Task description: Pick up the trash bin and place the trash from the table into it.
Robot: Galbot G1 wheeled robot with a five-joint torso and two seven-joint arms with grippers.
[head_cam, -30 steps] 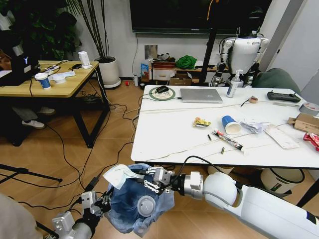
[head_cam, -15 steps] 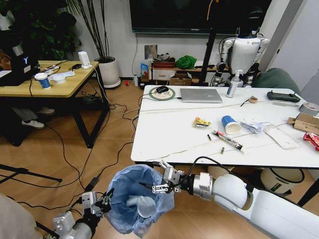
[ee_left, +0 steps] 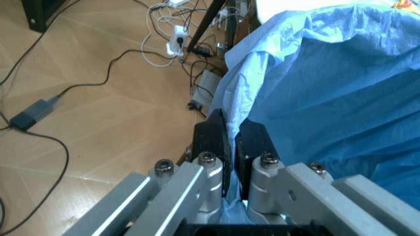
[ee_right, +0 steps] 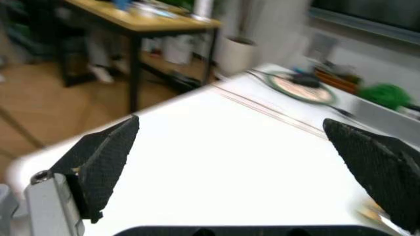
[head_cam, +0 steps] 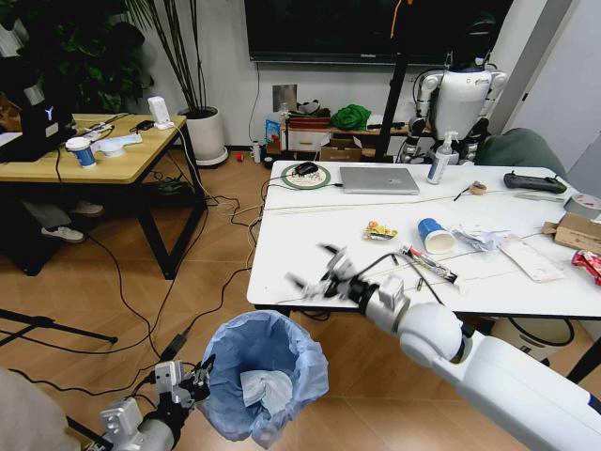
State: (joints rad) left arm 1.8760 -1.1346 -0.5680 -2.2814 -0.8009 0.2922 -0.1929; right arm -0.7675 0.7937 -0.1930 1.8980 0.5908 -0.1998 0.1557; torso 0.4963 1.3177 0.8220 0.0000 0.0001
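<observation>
Head high; wrist cameras close in

The near-left part of the large white marble-look table lies bare, and the right gripper hangs over that edge with its fingers spread wide. Farther along that table, litter crowds the way: a yellow snack wrapper, a blue paper cup and a red-and-white tube. Behind them sits a silver laptop. Below the table edge, the bin with the light blue bag stands open-mouthed.
</observation>
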